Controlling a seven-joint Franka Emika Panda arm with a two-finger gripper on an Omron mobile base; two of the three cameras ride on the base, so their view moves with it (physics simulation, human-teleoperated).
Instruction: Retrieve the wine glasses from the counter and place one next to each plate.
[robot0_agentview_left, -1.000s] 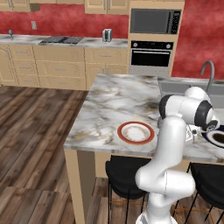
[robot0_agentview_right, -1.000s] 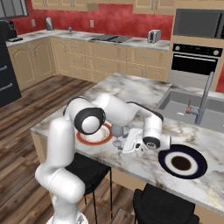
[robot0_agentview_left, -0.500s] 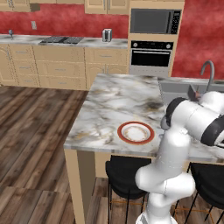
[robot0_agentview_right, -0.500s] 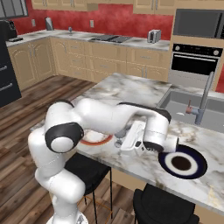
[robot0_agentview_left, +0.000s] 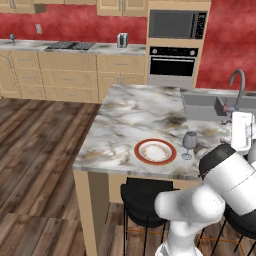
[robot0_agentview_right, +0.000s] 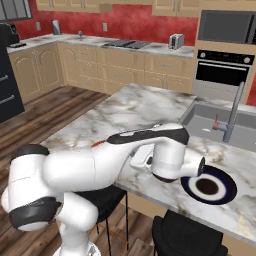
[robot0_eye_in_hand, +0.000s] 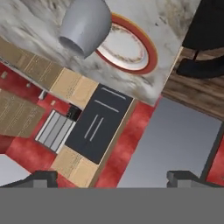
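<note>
One grey-blue wine glass (robot0_agentview_left: 189, 144) stands upright on the marble island just right of the white plate with the orange-red rim (robot0_agentview_left: 155, 151). In the hand view the glass bowl (robot0_eye_in_hand: 85, 26) and that plate (robot0_eye_in_hand: 127, 46) lie well ahead of my gripper (robot0_eye_in_hand: 112, 179). The gripper is open, with its tips wide apart and nothing between them. The dark navy plate (robot0_agentview_right: 209, 185) lies on the island to the right, past my wrist. My arm hides most of the red-rimmed plate in the right base view. The second glass stands on the far counter by the red wall.
A sink with faucet (robot0_agentview_left: 206, 104) is set into the island's far right. Black stools (robot0_agentview_left: 145, 192) stand under the island's near edge. The marble counter (robot0_agentview_left: 75, 47) with toaster (robot0_agentview_left: 122, 40) runs along the red wall, beside an oven (robot0_agentview_left: 172, 65).
My hand has let go of the glass and drawn back to the right. The glass now stands free beside the red-rimmed plate. My arm has swung closer to the cameras.
</note>
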